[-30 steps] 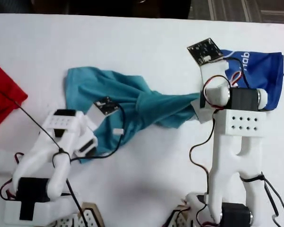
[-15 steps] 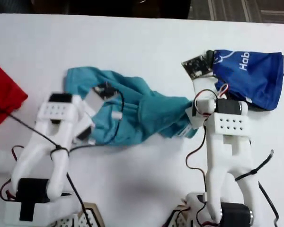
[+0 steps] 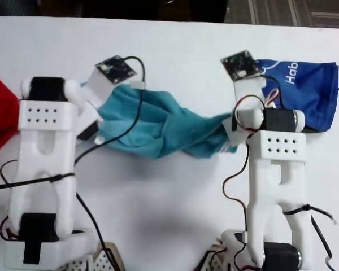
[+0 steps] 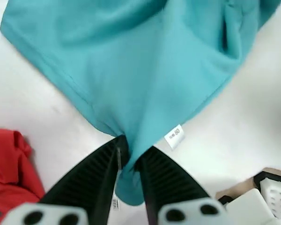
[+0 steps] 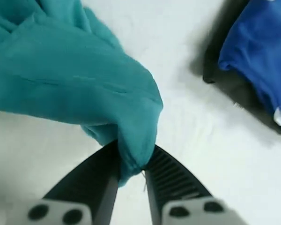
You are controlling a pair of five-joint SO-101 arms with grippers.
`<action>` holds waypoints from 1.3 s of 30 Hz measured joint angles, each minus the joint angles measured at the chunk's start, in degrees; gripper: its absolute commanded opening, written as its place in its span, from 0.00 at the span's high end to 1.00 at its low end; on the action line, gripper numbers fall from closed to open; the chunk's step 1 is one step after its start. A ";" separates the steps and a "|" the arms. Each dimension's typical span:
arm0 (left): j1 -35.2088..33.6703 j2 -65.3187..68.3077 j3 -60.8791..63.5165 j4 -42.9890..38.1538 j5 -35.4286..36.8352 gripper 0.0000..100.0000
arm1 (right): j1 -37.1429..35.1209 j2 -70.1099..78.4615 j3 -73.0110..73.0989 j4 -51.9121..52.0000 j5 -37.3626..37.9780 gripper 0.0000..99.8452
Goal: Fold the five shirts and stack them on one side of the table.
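A teal shirt (image 3: 158,127) hangs bunched between the two arms over the middle of the white table (image 3: 158,209). My left gripper (image 4: 129,157) is shut on the teal shirt (image 4: 145,70) at a pinched corner near its white size label (image 4: 173,136). My right gripper (image 5: 131,164) is shut on the other end of the teal shirt (image 5: 70,84). In the high view the left gripper (image 3: 96,129) holds the cloth's left end and the right gripper (image 3: 230,131) its right end. A blue shirt (image 3: 302,90) lies folded at the table's right edge. A red shirt (image 3: 1,116) lies at the left edge.
The blue shirt (image 5: 260,61) lies just beyond the right gripper, with a dark fold beneath it. The red shirt (image 4: 11,178) lies close beside the left gripper. Arm bases and cables (image 3: 237,169) occupy the table's near edge.
The left arm has swung away from the near edge toward the far side, lifting its end of the teal shirt. The shirt now hangs more stretched between the two grippers. The right arm shifted only slightly.
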 measured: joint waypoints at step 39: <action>-5.10 0.00 0.00 0.00 0.00 0.97 | -11.87 8.53 24.62 -16.53 2.37 0.88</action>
